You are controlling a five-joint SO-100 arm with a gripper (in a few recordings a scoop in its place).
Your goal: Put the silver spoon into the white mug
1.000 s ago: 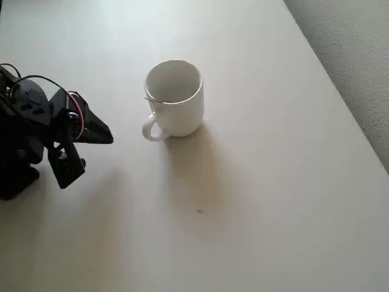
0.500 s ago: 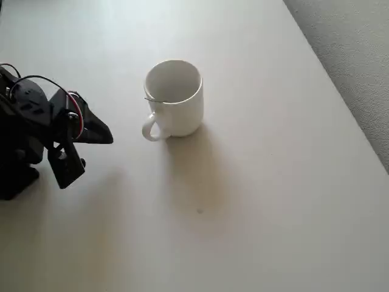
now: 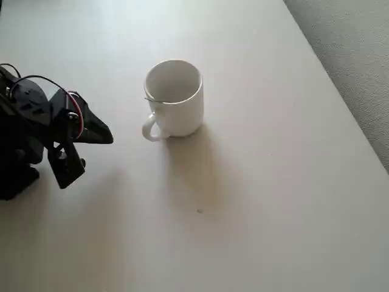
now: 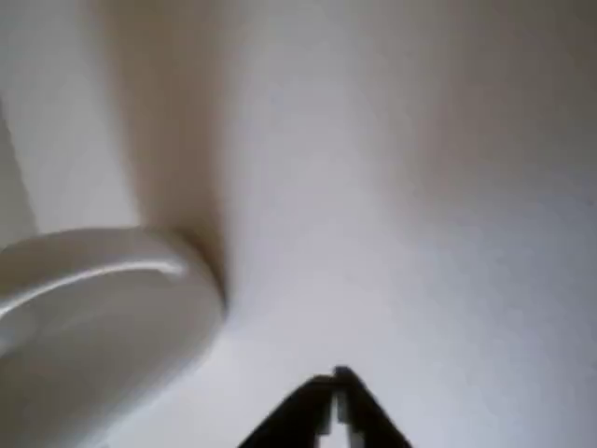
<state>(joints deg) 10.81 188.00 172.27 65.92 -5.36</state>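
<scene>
Both fingers of the black gripper (image 4: 338,381) are pressed together at their tips in the wrist view, with nothing between them. From overhead the gripper (image 3: 100,132) sits at the left side of the table (image 3: 261,201), its pointed end aimed to the right toward the mug and well apart from it. Red and black wires loop over the arm's dark body behind it.

Up the table from there, the white mug (image 3: 175,97) stands upright, a little left of the middle. Its loop handle sticks out at the lower left, on the side facing the arm. Its shadow falls long across the pale tabletop toward the near edge of the overhead view.

At the mug's left rim, just above the handle, a thin silvery sliver shows: the spoon (image 3: 152,100), leaning against the inner wall with only its tip rising to the rim. The rest of it is down inside the mug and too hard to make out against the white.

In the wrist view the mug (image 4: 93,317) looms blurred at the lower left, its shadow stretching up the picture. A grey textured wall (image 3: 358,55) runs along the table's right edge.
</scene>
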